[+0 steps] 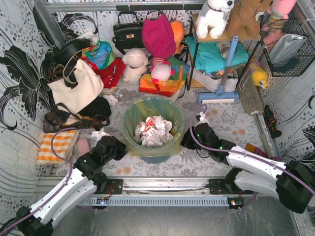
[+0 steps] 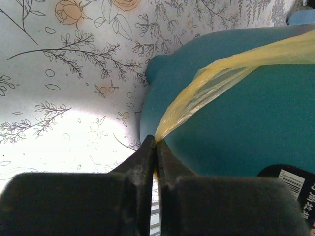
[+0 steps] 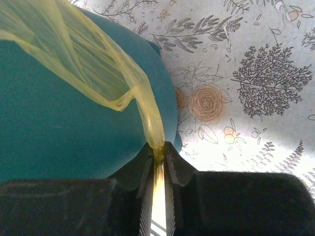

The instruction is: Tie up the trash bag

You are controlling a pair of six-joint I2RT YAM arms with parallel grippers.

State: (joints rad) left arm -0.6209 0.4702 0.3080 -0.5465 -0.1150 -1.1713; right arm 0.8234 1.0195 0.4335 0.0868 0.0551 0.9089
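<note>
Firmly, both end effectors point(image 2: 156, 147) point(image 3: 158, 152) pinch trash bag point(image 2: 221, 73) edges.

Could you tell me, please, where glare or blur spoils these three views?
Top external: evenly lit and sharp, trash bag rim readable. Left wrist: the patterned floor blows out white at lower left; the left gripper is dark and soft. Right wrist: similar glare low centre; the right gripper is underexposed.
</note>
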